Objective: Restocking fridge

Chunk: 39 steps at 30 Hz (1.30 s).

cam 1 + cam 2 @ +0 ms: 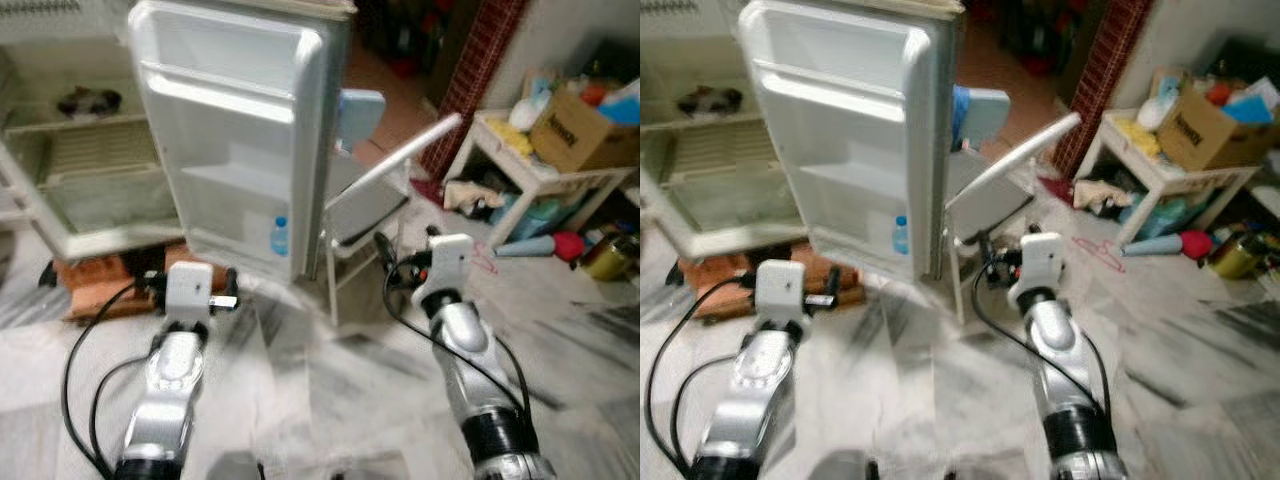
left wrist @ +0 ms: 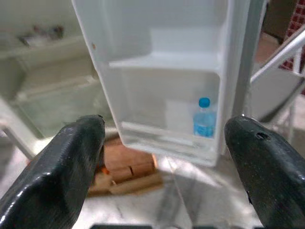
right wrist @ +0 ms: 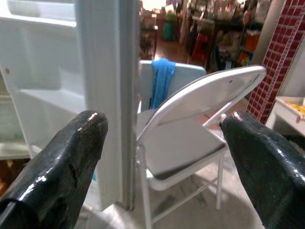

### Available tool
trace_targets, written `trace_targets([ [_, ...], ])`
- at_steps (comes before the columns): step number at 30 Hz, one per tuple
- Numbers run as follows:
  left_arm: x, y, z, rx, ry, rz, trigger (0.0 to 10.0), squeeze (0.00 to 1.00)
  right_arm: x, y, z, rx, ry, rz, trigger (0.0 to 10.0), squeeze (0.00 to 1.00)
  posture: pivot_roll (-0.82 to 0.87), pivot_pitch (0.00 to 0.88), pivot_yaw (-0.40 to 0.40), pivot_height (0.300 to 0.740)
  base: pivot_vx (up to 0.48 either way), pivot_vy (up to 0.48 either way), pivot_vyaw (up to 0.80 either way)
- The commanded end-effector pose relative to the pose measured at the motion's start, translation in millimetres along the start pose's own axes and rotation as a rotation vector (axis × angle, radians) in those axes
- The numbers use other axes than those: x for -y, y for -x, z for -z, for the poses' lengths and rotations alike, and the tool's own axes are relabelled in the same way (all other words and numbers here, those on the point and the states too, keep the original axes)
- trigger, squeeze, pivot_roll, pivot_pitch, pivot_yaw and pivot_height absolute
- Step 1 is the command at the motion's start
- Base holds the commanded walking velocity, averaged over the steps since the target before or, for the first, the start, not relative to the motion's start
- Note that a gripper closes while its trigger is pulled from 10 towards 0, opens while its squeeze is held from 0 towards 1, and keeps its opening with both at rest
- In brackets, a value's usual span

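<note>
White plastic: fridge door (image 1: 235, 130) stands open, ahead of both tools.
Bottle: blue-capped water bottle (image 2: 204, 118) upright in bottom door shelf, beyond left tool (image 2: 162, 157).
Tools: left and right tool (image 3: 164, 157) fingers apart, empty.
Advice: folding chair (image 3: 190, 124) crowds door edge; approach from left.
</note>
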<state>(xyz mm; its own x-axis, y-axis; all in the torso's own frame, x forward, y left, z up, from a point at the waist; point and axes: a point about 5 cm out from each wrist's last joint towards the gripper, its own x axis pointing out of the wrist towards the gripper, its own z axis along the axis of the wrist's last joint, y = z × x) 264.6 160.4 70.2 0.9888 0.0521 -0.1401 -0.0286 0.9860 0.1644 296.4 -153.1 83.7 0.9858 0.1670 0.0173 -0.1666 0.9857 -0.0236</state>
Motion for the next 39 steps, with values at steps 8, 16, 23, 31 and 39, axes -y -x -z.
trace_targets([
  [8, -13.3, 4.2, 10.1, -0.053, -0.042, -0.067, 10.0, 0.00, -3.3, -1.3, -2.7, 0.014, -0.004, -0.008, 10.0, 0.00, 0.08, 0.019, -0.053, 0.740, 0.000, 0.000, 0.49],
  [16, -16.8, 1.7, 6.7, -0.050, 0.001, -0.099, 10.0, 0.00, -0.6, -2.8, -5.4, 0.027, -0.015, -0.002, 10.0, 0.00, 0.08, 0.020, -0.054, 0.740, 0.000, 0.000, 0.00],
  [23, -12.5, 3.0, 4.6, -0.035, 0.022, -0.068, 10.0, 0.00, -1.1, -1.5, -10.7, 0.062, 0.012, -0.016, 10.0, 0.00, 0.08, 0.023, -0.056, 0.740, 0.362, 0.000, 0.32],
  [31, -10.4, 4.0, 4.6, -0.036, 0.031, -0.059, 10.0, 0.00, -4.2, -0.3, -9.6, 0.062, 0.008, -0.019, 10.0, 0.00, 0.08, 0.028, -0.060, 0.740, 0.480, 0.000, 0.06],
  [39, -7.9, 4.7, 6.1, -0.042, 0.022, -0.045, 10.0, 0.00, -1.2, -3.1, -12.5, 0.070, 0.030, -0.004, 10.0, 0.00, 0.08, 0.029, -0.064, 0.740, 0.466, 0.000, 0.00],
])
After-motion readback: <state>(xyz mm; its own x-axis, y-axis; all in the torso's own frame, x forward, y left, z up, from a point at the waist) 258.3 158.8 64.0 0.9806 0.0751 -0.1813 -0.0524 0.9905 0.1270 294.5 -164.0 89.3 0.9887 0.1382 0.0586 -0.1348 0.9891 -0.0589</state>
